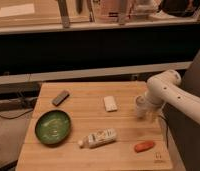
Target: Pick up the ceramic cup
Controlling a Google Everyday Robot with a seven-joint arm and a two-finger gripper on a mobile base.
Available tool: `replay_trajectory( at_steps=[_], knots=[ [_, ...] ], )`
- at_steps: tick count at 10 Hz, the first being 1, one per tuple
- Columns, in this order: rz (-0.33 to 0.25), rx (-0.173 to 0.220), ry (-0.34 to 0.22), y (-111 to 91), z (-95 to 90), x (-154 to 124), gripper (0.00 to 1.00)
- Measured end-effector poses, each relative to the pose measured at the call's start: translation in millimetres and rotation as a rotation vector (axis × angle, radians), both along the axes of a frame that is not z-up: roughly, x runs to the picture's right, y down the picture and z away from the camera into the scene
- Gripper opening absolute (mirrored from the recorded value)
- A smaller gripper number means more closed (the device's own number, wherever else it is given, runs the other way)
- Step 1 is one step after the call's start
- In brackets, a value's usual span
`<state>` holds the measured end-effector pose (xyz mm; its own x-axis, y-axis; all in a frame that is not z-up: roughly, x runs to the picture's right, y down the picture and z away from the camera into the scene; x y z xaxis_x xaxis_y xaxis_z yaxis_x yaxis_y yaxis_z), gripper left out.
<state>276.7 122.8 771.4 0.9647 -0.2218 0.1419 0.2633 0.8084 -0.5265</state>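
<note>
Claw [142,112] at the white cup [141,103], far right of the green bowl [53,127]; gripping or loose, cannot tell.
Cup stands upright, mouth up, long axis vertical; its contents can't be made out.

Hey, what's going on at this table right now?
A white robot arm reaches in from the right, and its gripper is down at the small white cup near the right edge of the wooden table. The cup appears not yet lifted. The green bowl, the bottle lying on its side, and the white block sit apart from it.
</note>
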Motion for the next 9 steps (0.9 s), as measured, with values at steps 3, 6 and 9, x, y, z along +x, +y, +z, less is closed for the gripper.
replay_trajectory(
  at_steps=[3,6,9],
  knots=[
    [-0.015,0.003,-0.017,-1.8,3.9,-0.9,0.80],
    [-0.023,0.002,-0.028,-2.9,7.7,-1.7,0.80],
    [-0.035,0.002,-0.040,-3.9,10.2,-2.2,0.80]
  ],
)
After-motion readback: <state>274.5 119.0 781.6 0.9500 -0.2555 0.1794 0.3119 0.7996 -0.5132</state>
